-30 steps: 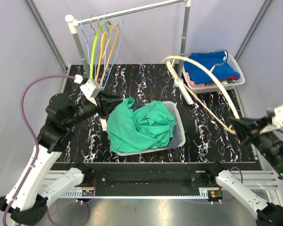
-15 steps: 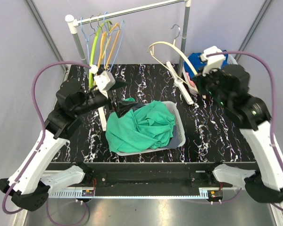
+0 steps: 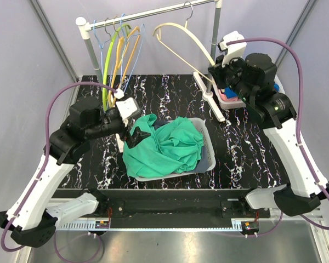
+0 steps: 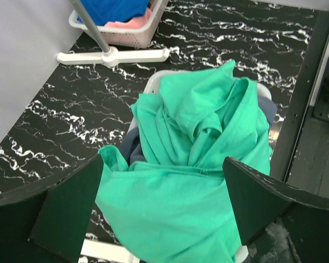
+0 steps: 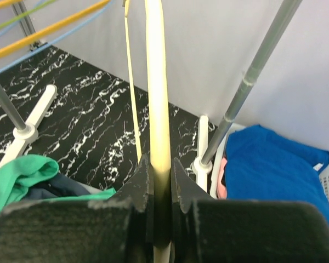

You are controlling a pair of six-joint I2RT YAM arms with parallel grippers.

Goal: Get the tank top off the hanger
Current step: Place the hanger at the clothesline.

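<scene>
tank top [image 3: 164,145]: green, off the hanger and heaped in the white basket [image 3: 209,160] mid-surface, toward the near edge. One flap hangs over the basket's left rim. There's dark cloth under it.
left gripper [image 4: 164,203]: jaws wide apart and empty, hovering well above the left side of the heap. Reads as the drop-off pose, with the garment lying where it's meant to end up.
hanger [image 3: 182,37]: cream and bare, raised at the far edge of the surface with its hook up by the rail [image 3: 153,13]. Can't tell if the hook is seated on the rail.
right gripper [image 5: 158,181]: clamped on one arm of the hanger, pads tight on both sides. A grip on the arm rather than the hook leaves the hook free to go over the rail.
other hangers [image 3: 120,49]: green, orange and blue, bunched at the left end of the rail, well apart from the cream one. That leaves an open stretch of rail for it.
second basket [image 3: 278,92]: far-right corner, blue and pink clothes in it, beside the rack's right post. Not involved.
task status: my read is the removal is done. What's left is parking the hanger and retracting the left arm.
risk: the hook could miss the rail, or the hanger could swing when released.
</scene>
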